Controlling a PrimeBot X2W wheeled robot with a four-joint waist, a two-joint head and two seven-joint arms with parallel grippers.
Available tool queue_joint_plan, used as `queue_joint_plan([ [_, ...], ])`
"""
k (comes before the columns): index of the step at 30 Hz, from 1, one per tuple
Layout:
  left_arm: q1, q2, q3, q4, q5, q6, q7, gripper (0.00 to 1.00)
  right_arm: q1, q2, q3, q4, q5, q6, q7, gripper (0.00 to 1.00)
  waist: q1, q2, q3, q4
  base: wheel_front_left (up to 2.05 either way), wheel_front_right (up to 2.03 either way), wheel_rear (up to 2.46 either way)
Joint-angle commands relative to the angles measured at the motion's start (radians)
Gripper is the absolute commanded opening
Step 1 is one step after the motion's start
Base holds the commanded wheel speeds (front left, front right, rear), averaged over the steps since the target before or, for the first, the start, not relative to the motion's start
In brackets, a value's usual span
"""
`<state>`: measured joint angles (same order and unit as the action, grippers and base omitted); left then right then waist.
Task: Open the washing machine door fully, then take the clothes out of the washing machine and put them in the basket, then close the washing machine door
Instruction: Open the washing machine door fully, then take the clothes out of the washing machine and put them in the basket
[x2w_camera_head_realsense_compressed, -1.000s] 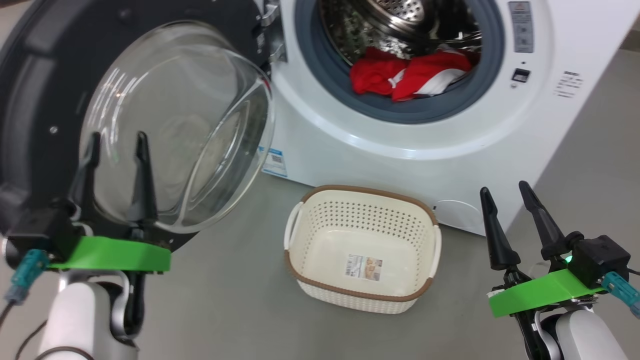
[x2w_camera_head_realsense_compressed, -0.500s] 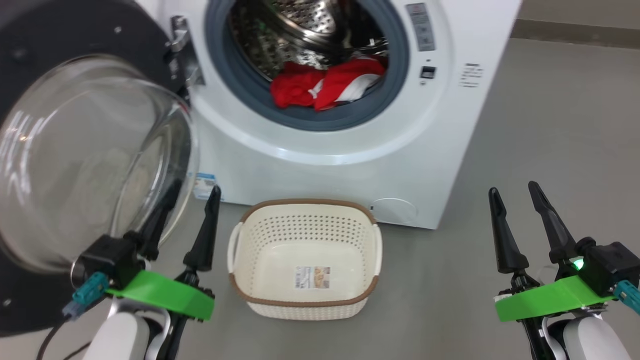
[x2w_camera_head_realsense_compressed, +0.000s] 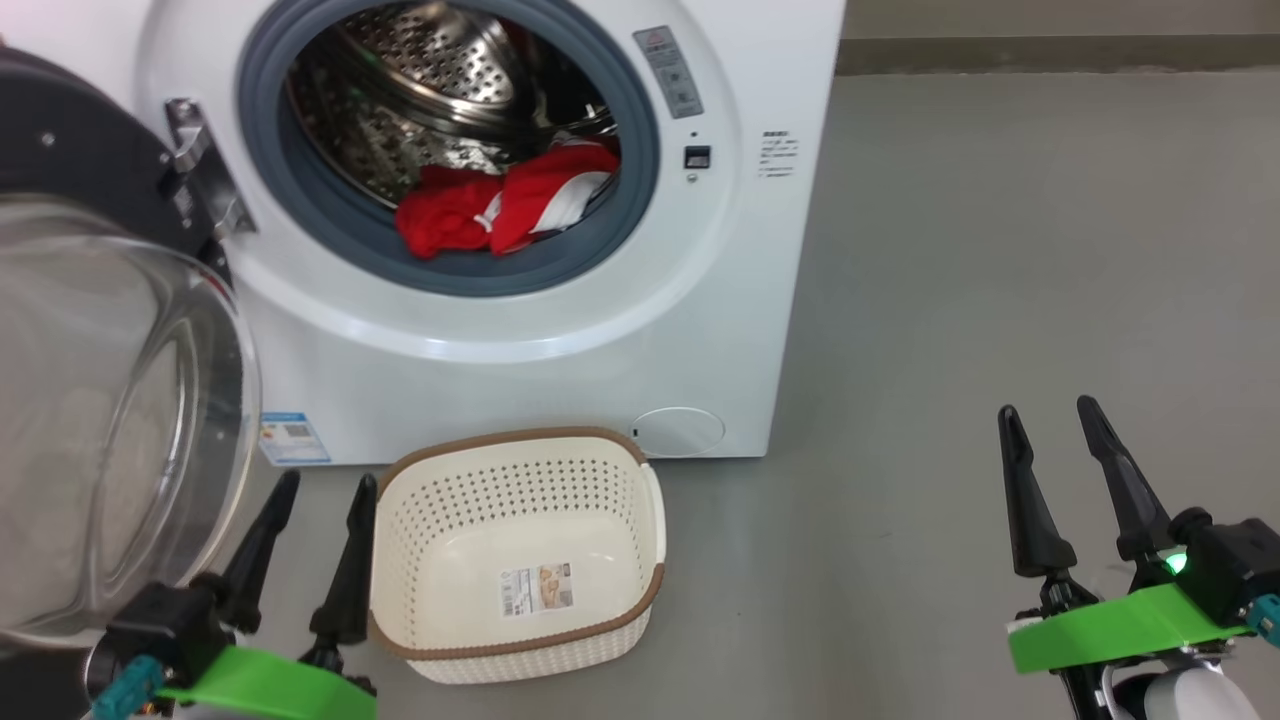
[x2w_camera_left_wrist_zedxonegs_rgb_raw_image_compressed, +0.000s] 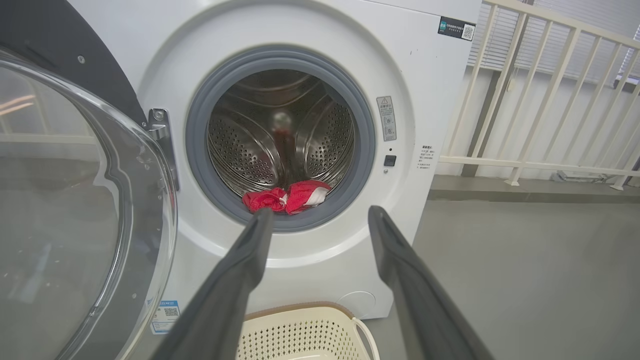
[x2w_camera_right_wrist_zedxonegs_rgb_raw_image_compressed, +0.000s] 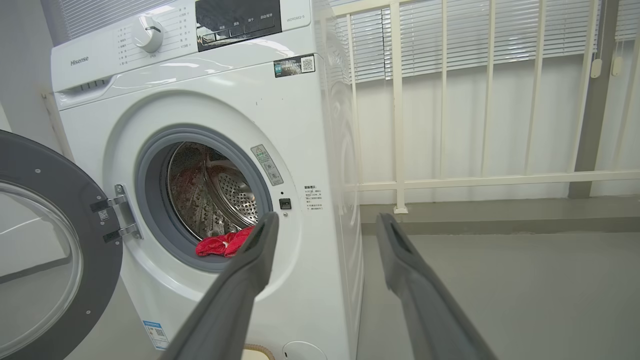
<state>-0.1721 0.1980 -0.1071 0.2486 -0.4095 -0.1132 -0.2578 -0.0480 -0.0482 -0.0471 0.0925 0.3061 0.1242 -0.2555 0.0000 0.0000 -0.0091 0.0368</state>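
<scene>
Inside the steel drum of the white front-loading washing machine (x2w_camera_head_realsense_compressed: 520, 340) I see the bright red and white clothes (x2w_camera_head_realsense_compressed: 500, 205). Its round black-rimmed glass door (x2w_camera_head_realsense_compressed: 80, 150) stands open on the left. The cream perforated plastic basket (x2w_camera_head_realsense_compressed: 510, 437) sits on the floor before the machine. My left hand (x2w_camera_head_realsense_compressed: 328, 478) and right hand (x2w_camera_head_realsense_compressed: 1045, 406) are spread wide, holding nothing.

Head cam: high, tilted down and forward at the washing machine (x2w_camera_head_realsense_compressed: 520, 330) front and the basket (x2w_camera_head_realsense_compressed: 510, 485). Left wrist cam: low, near, square-on to the machine. Right wrist cam: farther right, oblique, catches its side. All three share the clothes (x2w_camera_head_realsense_compressed: 470, 210) in the drum
</scene>
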Motion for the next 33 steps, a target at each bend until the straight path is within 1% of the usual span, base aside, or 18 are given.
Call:
queue_joint_plan([
  [1, 0.008, 0.021, 0.049, -0.034, 0.030, 0.006, -0.004, 1.00, -0.002, -0.002, 0.020, -0.033, -0.011, 0.007, -0.006, 1.00, 0.0000, 0.0000, -0.020, -0.033, 0.00, 0.00, 0.00],
  [6, 0.058, 0.021, 0.030, -0.008, 0.035, -0.002, -0.004, 1.00, 0.029, -0.002, -0.015, -0.037, -0.028, 0.007, -0.006, 1.00, 0.0000, 0.0000, -0.036, -0.048, 0.00, 0.00, 0.00],
  [11, 0.086, 0.031, 0.030, 0.003, 0.019, -0.008, -0.004, 1.00, 0.046, -0.007, -0.002, -0.038, -0.038, 0.007, -0.006, 1.00, 0.0000, 0.0000, -0.050, -0.061, 0.00, 0.00, 0.00],
  [16, 0.121, 0.017, 0.058, -0.015, 0.012, -0.008, -0.004, 1.00, 0.072, -0.014, -0.009, -0.041, -0.035, 0.007, -0.006, 1.00, 0.0000, 0.0000, -0.067, -0.065, 0.00, 0.00, 0.00],
  [33, 0.165, 0.016, 0.069, -0.047, 0.049, -0.015, -0.004, 1.00, 0.102, -0.010, -0.009, -0.037, -0.036, 0.007, -0.006, 1.00, 0.0000, 0.0000, -0.088, -0.065, 0.00, 0.00, 0.00],
])
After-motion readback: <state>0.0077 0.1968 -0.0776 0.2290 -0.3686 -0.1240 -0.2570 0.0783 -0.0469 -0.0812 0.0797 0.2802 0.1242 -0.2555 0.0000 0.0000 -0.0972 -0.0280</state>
